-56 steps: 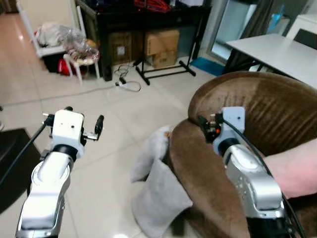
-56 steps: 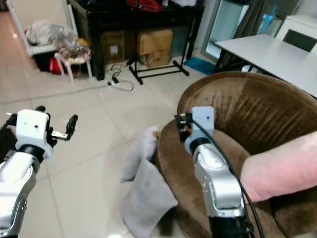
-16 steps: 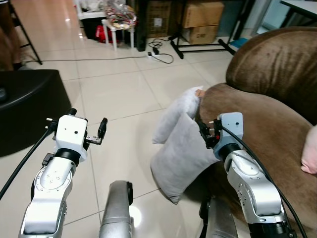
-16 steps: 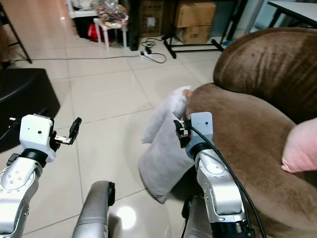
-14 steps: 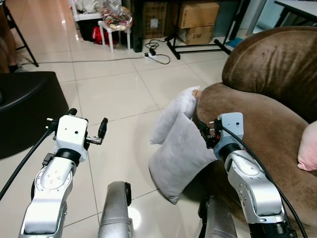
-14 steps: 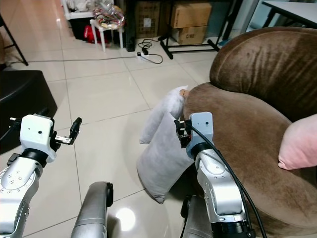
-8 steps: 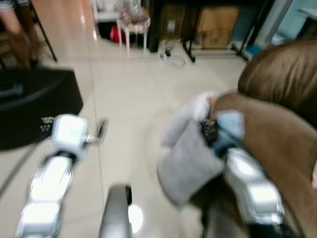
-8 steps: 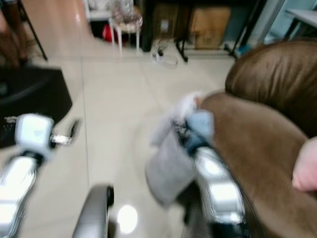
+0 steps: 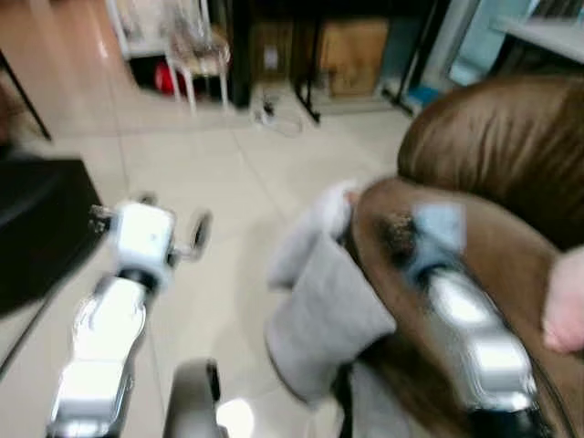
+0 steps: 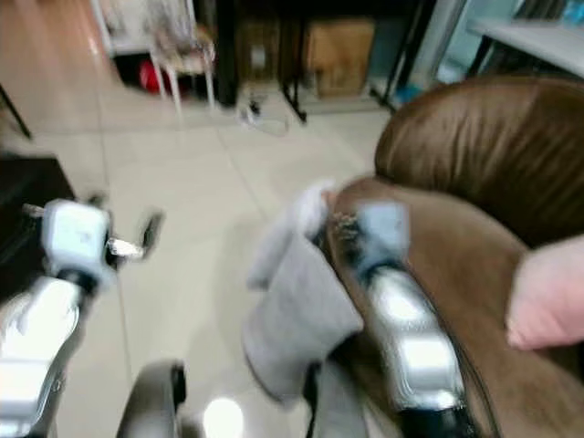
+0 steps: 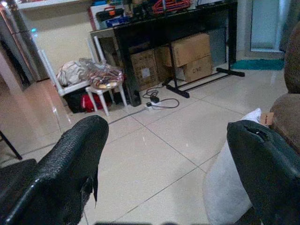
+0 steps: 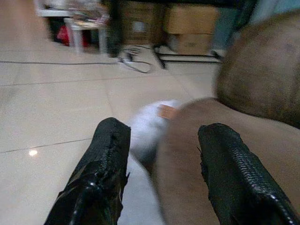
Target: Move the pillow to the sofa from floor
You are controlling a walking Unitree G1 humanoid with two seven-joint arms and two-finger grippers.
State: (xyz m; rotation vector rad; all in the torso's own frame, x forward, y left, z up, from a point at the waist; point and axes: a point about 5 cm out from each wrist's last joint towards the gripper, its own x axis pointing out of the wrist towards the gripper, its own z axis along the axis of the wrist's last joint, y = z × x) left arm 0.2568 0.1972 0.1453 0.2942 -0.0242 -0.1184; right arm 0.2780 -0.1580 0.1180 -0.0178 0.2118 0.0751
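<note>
We see two soft grey fabric pillows [image 9: 324, 315] standing on the pale tiled floor [image 9: 228, 182], both leaning against the front edge of the rounded brown velvet sofa [image 9: 493, 173]. The nearer, darker grey one props upright against the sofa's seat, and the paler pillow [image 9: 308, 228] slants behind it, its top touching the sofa's rim. A pink cushion [image 10: 547, 297] lies on the sofa seat at the robot's right. The head views are blurred, so we cannot make out fine detail there.

Our left gripper [image 11: 168, 164] hangs above the bare floor, well apart from the pillows, its two black fingers [image 11: 65, 173] spread wide with nothing between them. In the left eye view it appears as a white block at the end of the silver arm [image 9: 151, 233].

Our right gripper [image 12: 161, 173] sits above the sofa's front edge, just beside the top of the paler pillow; its fingers [image 12: 101, 173] are also spread apart and empty, framing the pillow's pale corner and the brown seat.

Farther off we see cardboard boxes [image 11: 187, 58] under a black table [image 11: 164, 23], a small white stool [image 11: 105, 86] heaped with bags, and a cable [image 11: 159, 102] coiled on the tiles. A black object [image 9: 36, 228] sits on the floor at the robot's left.
</note>
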